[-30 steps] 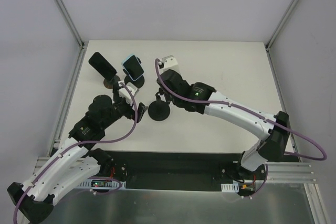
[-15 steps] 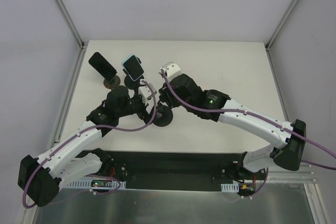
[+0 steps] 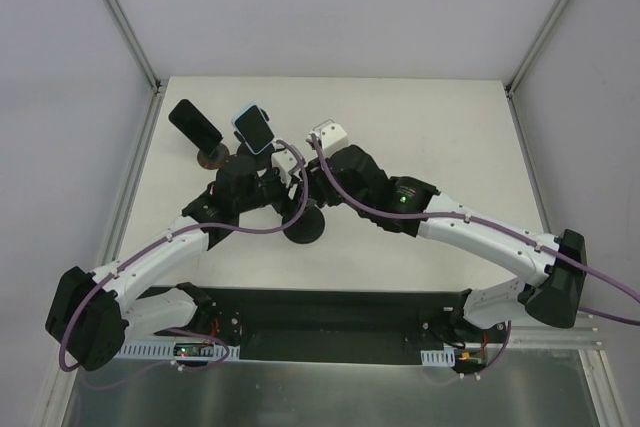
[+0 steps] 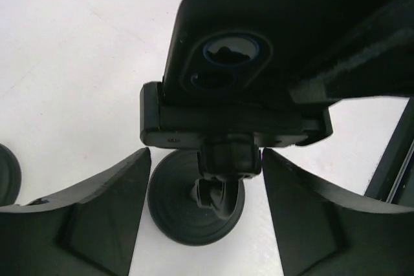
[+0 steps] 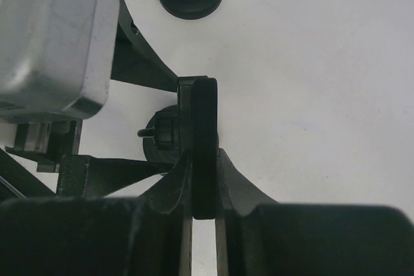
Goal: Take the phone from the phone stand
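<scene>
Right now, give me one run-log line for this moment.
right gripper: shut on phone edge | left gripper: open, straddling phone stand neck | phone: seated in stand

We see the black phone (image 4: 246, 50) upright, twin camera lenses on its back, seated in the cradle of its black stand (image 4: 194, 208), whose round base sits below.

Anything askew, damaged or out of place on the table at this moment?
Nothing stands out. The phone sits clamped in its stand, with the right claw shut on its edge and the left claw open astride the stand's neck. Behind, the black phone and blue-cased phone are mounted normally.
</scene>
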Robot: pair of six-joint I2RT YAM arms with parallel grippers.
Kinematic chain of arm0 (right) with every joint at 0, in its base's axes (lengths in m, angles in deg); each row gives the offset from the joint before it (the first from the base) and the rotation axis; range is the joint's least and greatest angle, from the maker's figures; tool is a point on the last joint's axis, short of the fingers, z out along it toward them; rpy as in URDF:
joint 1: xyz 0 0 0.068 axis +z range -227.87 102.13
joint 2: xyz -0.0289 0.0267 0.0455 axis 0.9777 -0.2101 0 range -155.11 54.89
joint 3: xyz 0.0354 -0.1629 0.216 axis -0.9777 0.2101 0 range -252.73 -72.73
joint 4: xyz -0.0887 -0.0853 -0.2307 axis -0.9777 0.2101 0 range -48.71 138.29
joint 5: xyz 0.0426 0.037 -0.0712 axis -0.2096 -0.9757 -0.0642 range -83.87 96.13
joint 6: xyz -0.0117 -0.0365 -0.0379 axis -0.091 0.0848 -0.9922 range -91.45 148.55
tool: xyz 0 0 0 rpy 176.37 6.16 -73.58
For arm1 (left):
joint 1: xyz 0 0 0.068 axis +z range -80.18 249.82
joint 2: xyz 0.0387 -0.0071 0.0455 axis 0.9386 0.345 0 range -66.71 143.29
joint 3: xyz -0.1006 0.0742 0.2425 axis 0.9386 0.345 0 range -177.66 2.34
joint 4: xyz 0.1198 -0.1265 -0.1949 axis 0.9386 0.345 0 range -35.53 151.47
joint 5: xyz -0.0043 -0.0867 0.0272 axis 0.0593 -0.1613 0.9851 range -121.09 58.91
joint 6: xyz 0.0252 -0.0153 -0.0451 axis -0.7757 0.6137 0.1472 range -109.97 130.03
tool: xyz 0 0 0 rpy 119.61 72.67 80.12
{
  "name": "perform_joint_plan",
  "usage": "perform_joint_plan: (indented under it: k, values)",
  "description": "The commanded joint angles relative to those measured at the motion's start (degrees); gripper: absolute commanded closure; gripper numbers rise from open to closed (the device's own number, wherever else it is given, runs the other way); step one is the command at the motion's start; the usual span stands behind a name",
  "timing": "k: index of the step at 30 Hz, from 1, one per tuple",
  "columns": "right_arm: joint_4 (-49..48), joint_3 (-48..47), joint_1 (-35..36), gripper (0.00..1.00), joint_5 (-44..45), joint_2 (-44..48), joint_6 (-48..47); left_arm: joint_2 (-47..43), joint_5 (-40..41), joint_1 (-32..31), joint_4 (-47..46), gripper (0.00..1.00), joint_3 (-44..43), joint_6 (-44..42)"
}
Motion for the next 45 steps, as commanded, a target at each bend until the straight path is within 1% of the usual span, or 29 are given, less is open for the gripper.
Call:
perform_joint_plan:
  k: [1,2,4,5,6,8,9,13,15,19,26,30,31,33,34,36,39,45]
  values:
    - [-5.4,1.0,0.2,0.99,-0.6,1.8,2.4,1.9,0.4,0.7,-7.2,0.39,0.9,2.1]
    - [-5.7,1.5,0.2,0.99,-0.5,1.8,2.8,2.5,0.3,0.7,-7.7,0.54,1.2,2.0]
    - [-6.4,1.8,0.2,0.99,-0.3,1.8,3.0,2.8,-0.7,0.7,-8.0,0.68,1.2,1.6]
    - [-6.7,2.1,0.3,0.99,0.2,1.9,3.1,2.8,-1.2,0.7,-8.0,0.72,1.3,1.4]
    - [-6.8,2.6,0.3,0.99,0.7,1.9,3.2,2.6,-1.6,0.6,-8.1,0.80,1.5,1.2]
    - [-8.7,3.5,0.2,0.92,2.1,2.2,3.3,2.1,-1.7,0.6,-8.4,0.89,2.0,1.0]
    - [-9.6,4.9,0.2,0.90,2.8,2.3,3.3,1.9,-1.5,0.7,-8.4,1.00,2.2,0.8]
    - [-16.0,7.6,0.0,0.75,4.6,2.1,3.1,1.8,-2.3,0.6,-8.7,1.00,2.5,0.5]
    - [-17.9,8.5,-0.6,0.73,4.3,1.5,3.0,1.9,-2.7,0.5,-8.7,1.00,2.5,0.5]
    - [-23.2,10.4,-1.2,0.66,3.0,0.9,2.7,1.8,-2.9,0.4,-8.7,1.00,2.4,1.4]
    - [-29.0,14.1,-1.9,0.65,0.3,1.6,2.9,1.8,-3.2,0.3,-9.3,1.00,2.7,3.1]
    - [-29.7,15.1,-2.3,0.70,0.0,1.9,3.1,2.1,-2.7,0.3,-9.3,1.00,2.6,4.1]
    - [-29.6,15.5,-2.4,0.76,0.0,2.1,3.0,2.1,-2.5,0.3,-9.3,1.00,2.6,4.3]
    - [-29.6,16.1,-2.5,0.83,-0.4,2.5,2.9,2.1,-1.7,0.3,-9.3,1.00,2.6,4.6]
    - [-29.2,16.7,-2.5,0.90,-0.5,2.8,2.8,2.2,-1.2,0.3,-9.2,1.00,2.7,5.0]
    - [-28.5,17.3,-2.5,0.98,-1.0,3.7,2.9,2.4,1.4,0.3,-8.6,1.00,2.5,5.2]
    - [-26.5,18.2,-2.3,0.99,-1.6,5.1,2.9,3.3,6.0,0.3,-5.6,1.00,1.2,8.0]
    - [-20.0,19.6,-1.6,0.99,-3.2,7.7,2.1,6.2,11.9,0.8,-0.4,1.00,-1.4,11.8]
